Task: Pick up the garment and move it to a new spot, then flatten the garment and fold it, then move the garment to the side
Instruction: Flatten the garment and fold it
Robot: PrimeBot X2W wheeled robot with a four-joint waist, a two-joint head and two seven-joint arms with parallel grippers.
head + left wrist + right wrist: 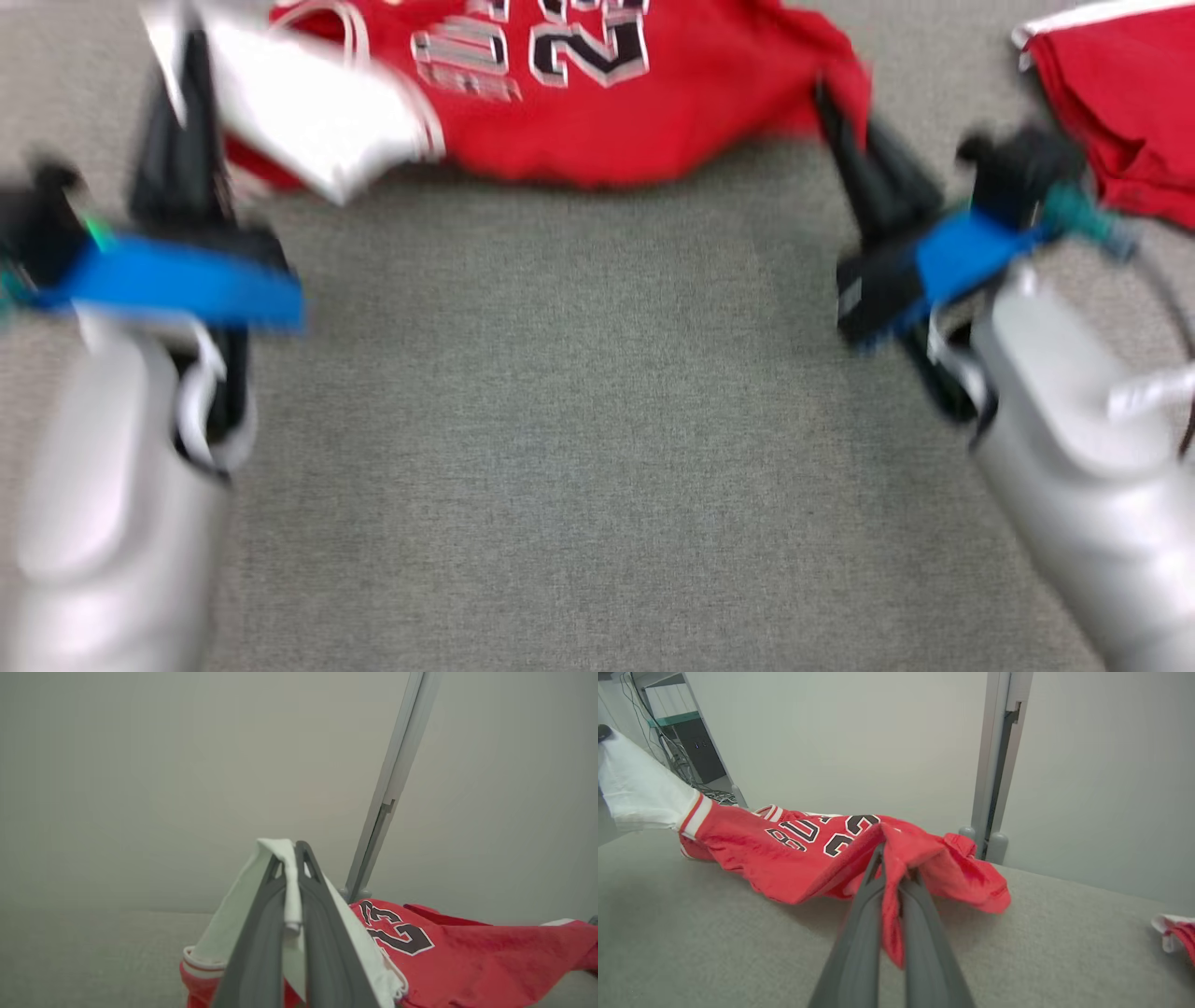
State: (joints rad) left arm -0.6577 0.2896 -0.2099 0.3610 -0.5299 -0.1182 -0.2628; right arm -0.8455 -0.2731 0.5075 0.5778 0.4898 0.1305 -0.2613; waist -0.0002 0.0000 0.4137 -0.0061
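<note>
Holding shirt (607,121) stretched sideways across the top: left claw (191,65) closed tight on it upper left, right claw (831,107) closed tight upper right.

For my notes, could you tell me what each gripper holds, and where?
Both hold the jersey: left gripper on its white part, right gripper on a red edge.

Off to my right there's a second red cloth with white trim (1125,103) lying on the grey fabric-topped desk (597,448), and behind the desk it's just a plain pale wall (840,732), a grey metal post (994,756) at the far edge, and a dark shelf unit (698,751) with tangled cables (675,763).
</note>
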